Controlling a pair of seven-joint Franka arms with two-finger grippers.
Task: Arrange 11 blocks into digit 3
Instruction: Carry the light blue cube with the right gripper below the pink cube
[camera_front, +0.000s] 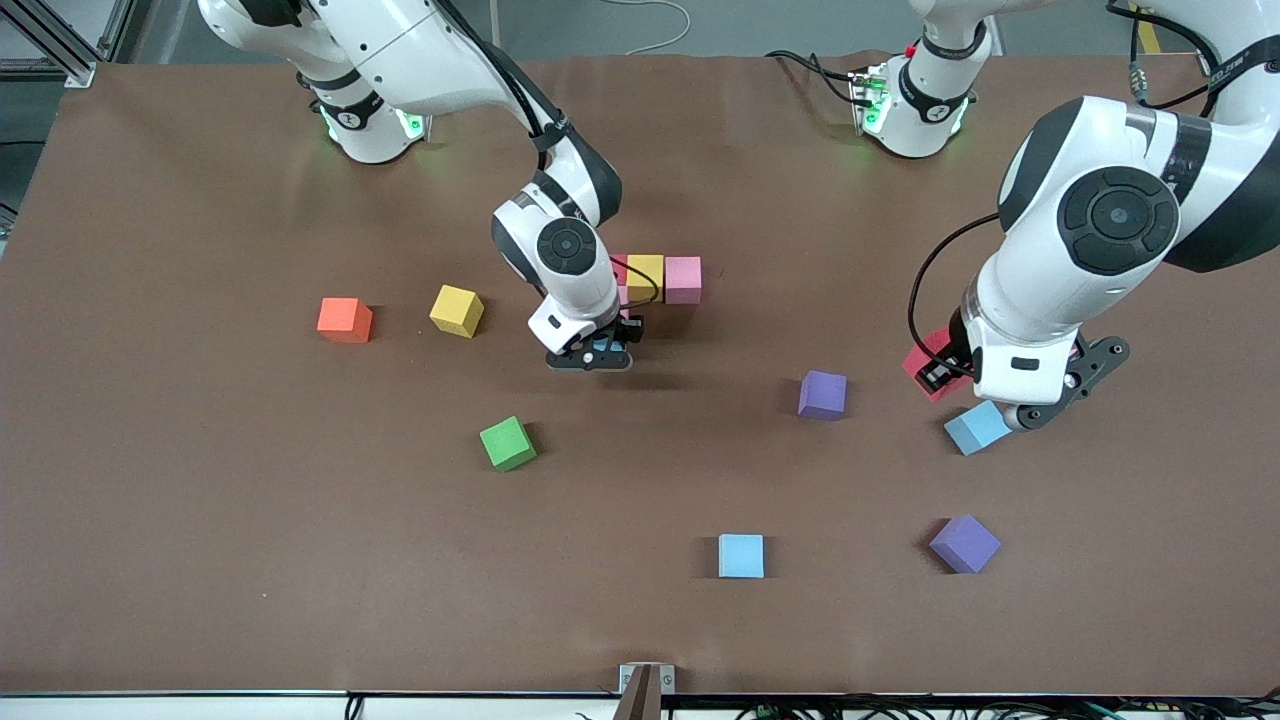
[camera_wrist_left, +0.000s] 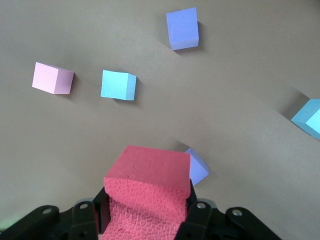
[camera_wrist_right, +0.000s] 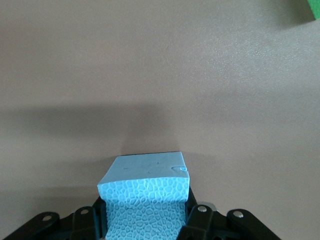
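**Both arms loaded, digit barely started**

Nearest the front camera, a light blue block (camera_front: 741, 556) and a purple block (camera_front: 965, 544) sit loose on the brown table (camera_front: 200, 560), with lots of bare mat around them. A bit farther in there's a green block (camera_front: 507, 443), another purple one (camera_front: 823, 394) and a second light blue block (camera_front: 978, 427), which lies right under the left arm's hand.

The left gripper (camera_wrist_left: 147, 212) is clamped on a red block (camera_wrist_left: 147, 187), hanging over the left arm's end of the table. The right gripper (camera_wrist_right: 145, 215) is squeezing a light blue block (camera_wrist_right: 145, 192) and sits low over the mat, just on the camera side of the started row: a yellow block (camera_front: 646, 276) touching a pink block (camera_front: 683, 279).

Probably the right arm is placing. It should set its cube flush and square to the row, then lift straight up so nothing gets nudged.

Farther toward the right arm's end, an orange block (camera_front: 345, 320) and another yellow block (camera_front: 457, 310) wait with open room all round.
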